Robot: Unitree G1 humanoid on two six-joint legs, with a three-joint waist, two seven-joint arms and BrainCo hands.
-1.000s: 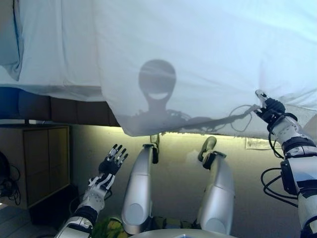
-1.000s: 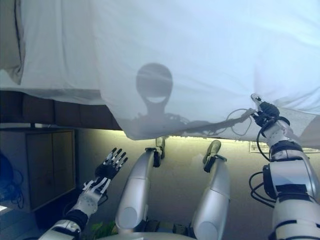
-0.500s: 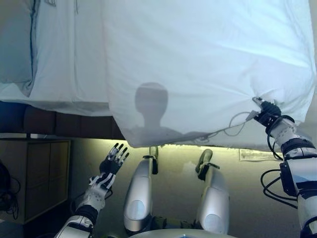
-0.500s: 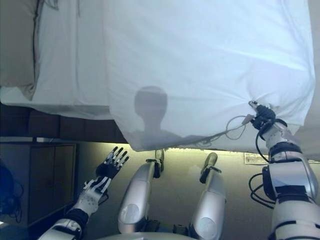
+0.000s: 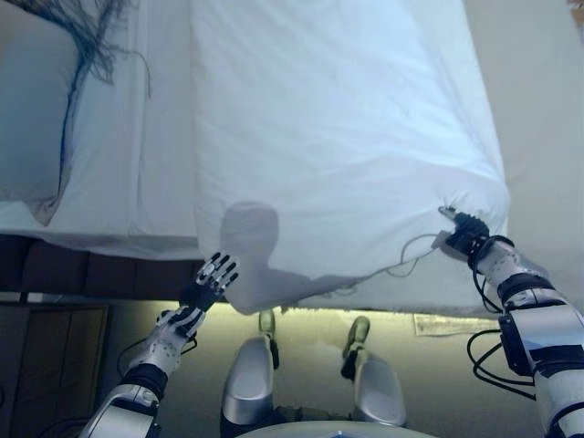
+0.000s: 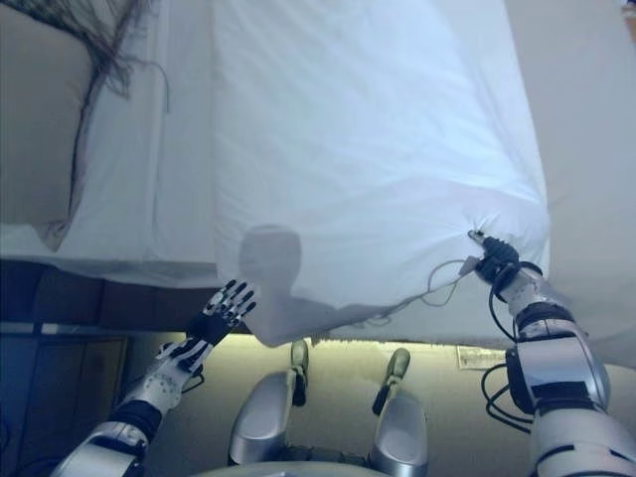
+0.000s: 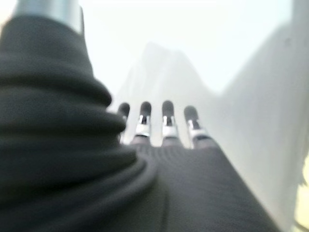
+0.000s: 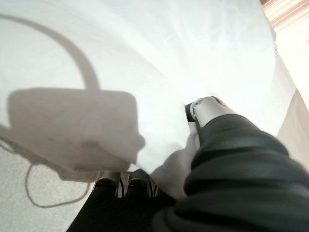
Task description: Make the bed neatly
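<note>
A white duvet (image 5: 338, 137) lies across the bed, and its near edge hangs over the mattress side. My right hand (image 5: 464, 235) is shut on the duvet's near right corner, with cloth bunched between fingers and thumb in the right wrist view (image 8: 164, 159). My left hand (image 5: 205, 285) is open with straight fingers, just below the duvet's near left corner (image 5: 239, 297) and not holding it. The left wrist view shows its fingers (image 7: 166, 121) straight before the white cloth.
A white sheet (image 5: 137, 173) covers the bed's left part, with a pillow (image 5: 32, 109) and dark fringe (image 5: 87, 32) at the far left. A dark bed base (image 5: 64, 274) runs under the mattress. The bed's bare beige surface lies to the right of the duvet.
The camera has tilted, so more of the bed shows. My left hand has risen to the duvet's near left corner. My right hand still holds the right corner.
</note>
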